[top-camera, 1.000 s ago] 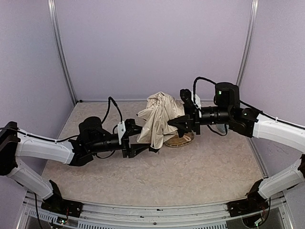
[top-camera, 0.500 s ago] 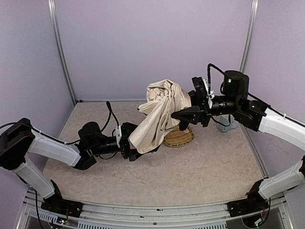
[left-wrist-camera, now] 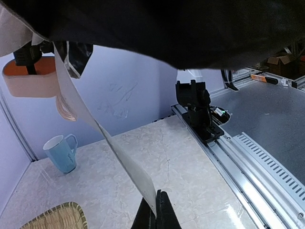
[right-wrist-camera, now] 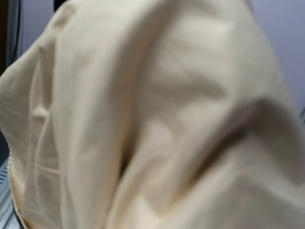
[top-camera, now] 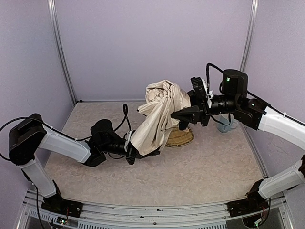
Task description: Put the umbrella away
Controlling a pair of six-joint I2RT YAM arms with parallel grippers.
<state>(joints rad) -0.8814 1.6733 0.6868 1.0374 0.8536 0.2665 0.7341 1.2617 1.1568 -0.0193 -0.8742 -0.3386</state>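
Left gripper (top-camera: pixel 135 155), its arm stretched low over the marbled table (top-camera: pixel 200 167), is pinched closed on the lower hem of the umbrella (top-camera: pixel 159 109). Right gripper (top-camera: pixel 183 118), arm raised, clamps the crumpled cream upper bundle above the woven basket (top-camera: pixel 183 138). Only the left wrist view shows the pinch; the right wrist view shows only soft folds.

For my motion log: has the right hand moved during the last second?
Yes. The right hand has moved up the view, still above the woven tray, uncovering more of the blue mug.

Pale lavender walls (top-camera: pixel 152 47) enclose a beige marbled tabletop (top-camera: pixel 190 171). Aluminium posts (top-camera: pixel 62 52) mark the back corners. Lighting is soft and even.
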